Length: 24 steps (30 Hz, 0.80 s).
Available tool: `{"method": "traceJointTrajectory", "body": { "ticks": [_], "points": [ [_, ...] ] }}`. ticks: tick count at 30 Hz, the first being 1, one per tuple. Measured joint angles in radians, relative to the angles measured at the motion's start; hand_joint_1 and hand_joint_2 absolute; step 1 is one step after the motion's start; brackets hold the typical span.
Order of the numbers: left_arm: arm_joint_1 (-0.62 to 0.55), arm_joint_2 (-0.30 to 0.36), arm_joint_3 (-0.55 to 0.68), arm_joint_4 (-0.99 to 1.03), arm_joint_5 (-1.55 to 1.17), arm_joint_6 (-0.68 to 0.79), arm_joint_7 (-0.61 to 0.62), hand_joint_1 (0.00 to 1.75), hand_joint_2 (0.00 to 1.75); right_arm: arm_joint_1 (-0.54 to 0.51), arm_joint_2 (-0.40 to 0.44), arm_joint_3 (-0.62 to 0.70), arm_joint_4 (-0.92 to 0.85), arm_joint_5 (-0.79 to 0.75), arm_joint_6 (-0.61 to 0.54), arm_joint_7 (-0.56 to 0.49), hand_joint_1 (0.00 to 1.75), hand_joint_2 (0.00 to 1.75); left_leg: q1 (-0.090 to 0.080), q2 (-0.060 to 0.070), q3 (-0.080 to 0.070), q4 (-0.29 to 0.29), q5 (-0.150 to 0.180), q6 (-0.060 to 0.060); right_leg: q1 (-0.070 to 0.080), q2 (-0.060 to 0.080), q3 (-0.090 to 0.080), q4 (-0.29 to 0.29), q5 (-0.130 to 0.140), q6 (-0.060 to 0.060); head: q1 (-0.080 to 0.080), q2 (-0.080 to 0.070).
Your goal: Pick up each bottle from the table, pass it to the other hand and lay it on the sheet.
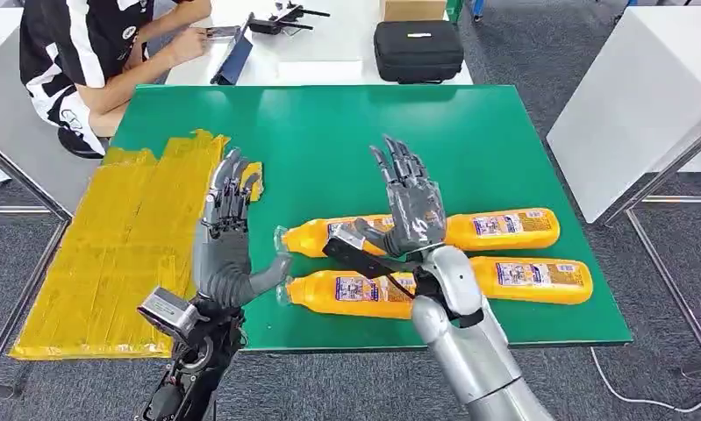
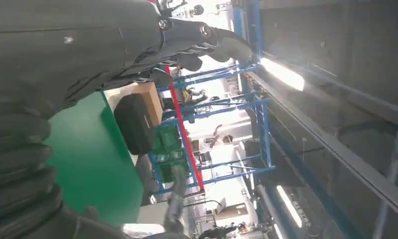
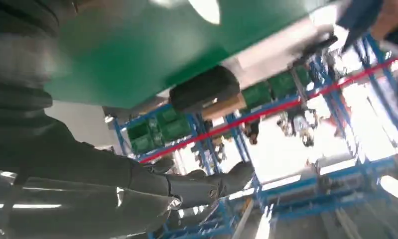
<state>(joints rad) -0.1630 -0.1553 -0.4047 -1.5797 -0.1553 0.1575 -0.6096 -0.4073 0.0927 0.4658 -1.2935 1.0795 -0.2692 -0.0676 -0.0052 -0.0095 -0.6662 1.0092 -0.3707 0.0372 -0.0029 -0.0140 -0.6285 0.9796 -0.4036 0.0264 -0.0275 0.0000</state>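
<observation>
Meanwhile, four orange bottles lie on their sides on the green table (image 1: 329, 123): the upper-left bottle (image 1: 316, 235) and lower-left bottle (image 1: 346, 293) sit below and between the two raised hands, while the upper-right bottle (image 1: 504, 228) and lower-right bottle (image 1: 531, 279) lie beyond the right forearm. The left hand (image 1: 228, 206) and right hand (image 1: 410, 200) both stand upright with fingers spread, grasping nothing (no bottle touches either). The yellow sheet (image 1: 110, 254) covers the table's left part, with no bottle on it.
</observation>
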Motion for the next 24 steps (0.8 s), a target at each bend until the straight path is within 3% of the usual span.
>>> {"method": "traceJointTrajectory", "body": {
  "ticks": [12,24],
  "points": [
    [0.0,0.0,0.0,0.006,0.008,-0.023,-0.007,0.0,1.75,-0.096,0.027,0.026,0.215,-0.033,0.142,-0.069,0.0,1.75,0.0,0.0,-0.001,0.0,0.0,0.0,0.0,0.0,0.0,0.0,0.0,0.0,0.0,0.0],
    [-0.003,-0.003,0.001,0.011,0.011,-0.029,0.001,0.0,1.75,-0.18,0.062,0.053,0.45,-0.012,0.144,-0.04,0.0,1.75,0.0,0.0,-0.001,0.0,0.0,0.0,0.0,0.0,0.0,0.0,0.0,0.0,0.0,0.0]
  ]
}}
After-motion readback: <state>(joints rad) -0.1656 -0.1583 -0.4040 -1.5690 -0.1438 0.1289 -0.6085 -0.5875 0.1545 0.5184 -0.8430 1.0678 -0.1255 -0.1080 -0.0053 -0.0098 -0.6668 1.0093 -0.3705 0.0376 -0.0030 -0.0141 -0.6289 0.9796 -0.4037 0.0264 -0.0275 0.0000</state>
